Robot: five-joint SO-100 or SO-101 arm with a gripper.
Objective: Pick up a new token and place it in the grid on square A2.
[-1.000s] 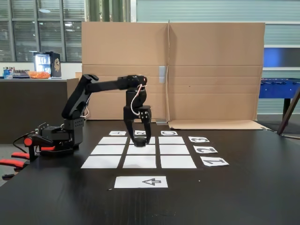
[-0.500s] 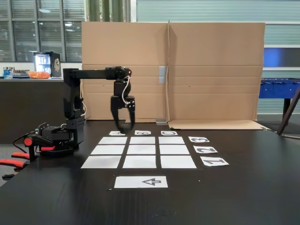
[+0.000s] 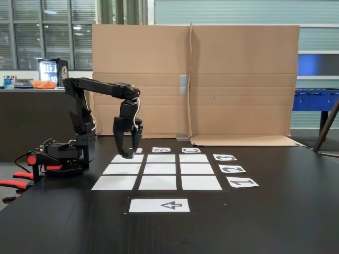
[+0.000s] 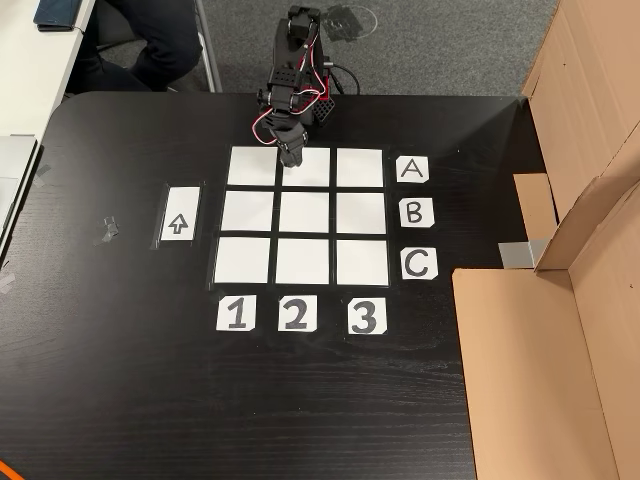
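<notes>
My gripper hangs pointing down over the left column of the grid, a little above the paper. A small dark round token sits between its fingertips, so it is shut on it. In the other view the gripper is over the left part of square A2, the middle rectangle of the row beside label A. The gripper hides the token there. The other squares of the grid are bare. In the fixed view square A2 lies just in front of the gripper.
The arrow sheet lies in front of the grid, also the arrow sheet. Number labels edge one side. A cardboard wall stands behind the table. The arm's base is at the left. A seated person is beyond the table.
The gripper left the middle square, where the token stood between its shut fingers, rose, swung left, and has now come down over column A. No token lies on the grid.
</notes>
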